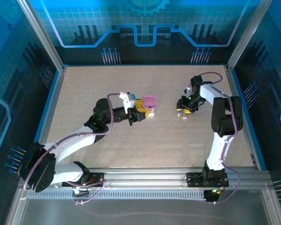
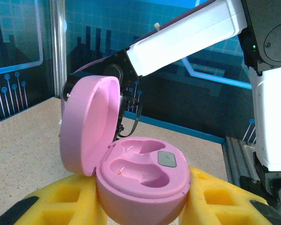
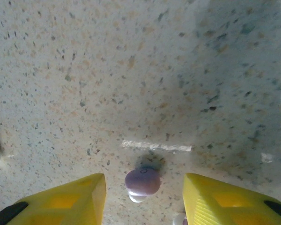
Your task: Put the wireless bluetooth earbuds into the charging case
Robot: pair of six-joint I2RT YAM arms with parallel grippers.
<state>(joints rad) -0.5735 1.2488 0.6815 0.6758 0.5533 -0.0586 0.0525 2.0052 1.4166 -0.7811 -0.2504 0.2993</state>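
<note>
High above the speckled table [image 1: 131, 154], mid-frame in the top view, the left gripper [image 2: 141, 208] is clamped on the open pink charging case [image 2: 145, 176]. Over at the right gripper [image 3: 144, 208], the jaws are spread either side of a purple earbud [image 3: 142, 180] lying low-center, not touching it.

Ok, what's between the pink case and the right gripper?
Bare table separates pink case and right gripper in the top external view; the purple earbud lies between that gripper's open fingers, per the right wrist view.
</note>
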